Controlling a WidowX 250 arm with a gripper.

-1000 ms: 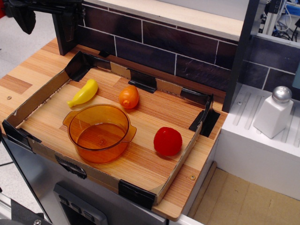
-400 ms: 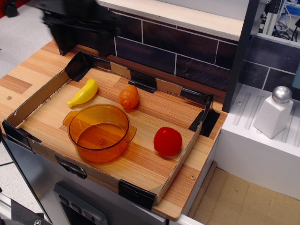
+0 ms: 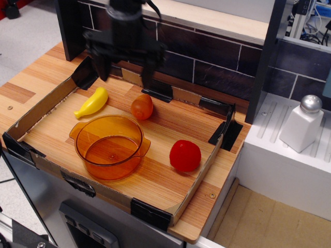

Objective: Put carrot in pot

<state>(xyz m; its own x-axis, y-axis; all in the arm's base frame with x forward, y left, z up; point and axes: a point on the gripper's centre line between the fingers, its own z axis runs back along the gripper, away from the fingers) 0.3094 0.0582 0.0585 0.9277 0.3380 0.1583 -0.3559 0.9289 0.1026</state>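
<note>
The carrot (image 3: 141, 106), a stubby glossy orange toy, lies in the wooden tray just behind the pot. The pot (image 3: 109, 146) is a round amber see-through pot with two side handles, standing empty at the tray's front left. My gripper (image 3: 125, 74) hangs blurred above the tray's back edge, behind and a little left of the carrot. Its two dark fingers (image 3: 146, 75) point down and stand wide apart with nothing between them.
A yellow banana toy (image 3: 93, 102) lies left of the carrot. A red tomato toy (image 3: 185, 155) sits at the right. The tray has low cardboard walls (image 3: 197, 180). A dark tiled wall (image 3: 207, 51) stands behind. A white shaker (image 3: 302, 124) stands on the right counter.
My gripper has swung from the upper left corner rightward and down, now standing over the tray's back edge near the carrot. The toys and pot have not moved.
</note>
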